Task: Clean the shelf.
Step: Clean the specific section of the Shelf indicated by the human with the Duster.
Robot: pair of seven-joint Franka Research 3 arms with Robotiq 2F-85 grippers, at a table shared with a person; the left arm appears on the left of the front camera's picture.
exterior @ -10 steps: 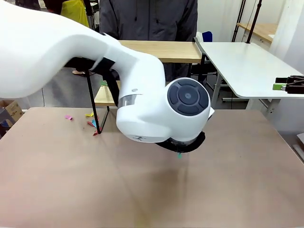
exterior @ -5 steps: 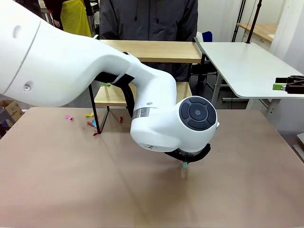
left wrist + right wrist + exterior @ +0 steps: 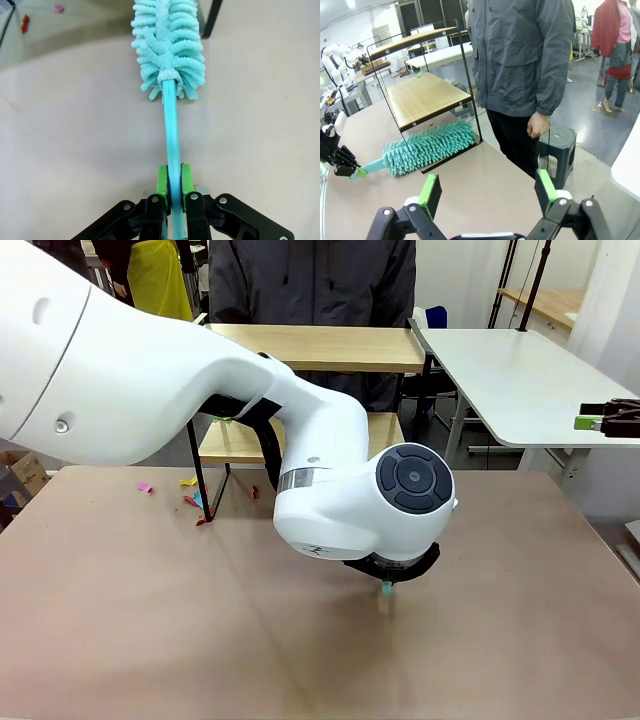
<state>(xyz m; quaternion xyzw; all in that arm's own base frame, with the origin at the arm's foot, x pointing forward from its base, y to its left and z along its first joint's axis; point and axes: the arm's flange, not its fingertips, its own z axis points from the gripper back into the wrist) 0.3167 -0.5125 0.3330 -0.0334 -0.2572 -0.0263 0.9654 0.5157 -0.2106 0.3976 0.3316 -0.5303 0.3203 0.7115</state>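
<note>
The left gripper [image 3: 170, 183], clamped on the handle of the teal duster [image 3: 169, 50], holds it low so the fluffy head reaches under the shelf [image 3: 425, 95]; the right gripper [image 3: 487, 192] hangs empty, wide open

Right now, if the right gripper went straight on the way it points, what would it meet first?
Likely the corner leg of the shelf, else the person just behind it; depth is unclear.
</note>
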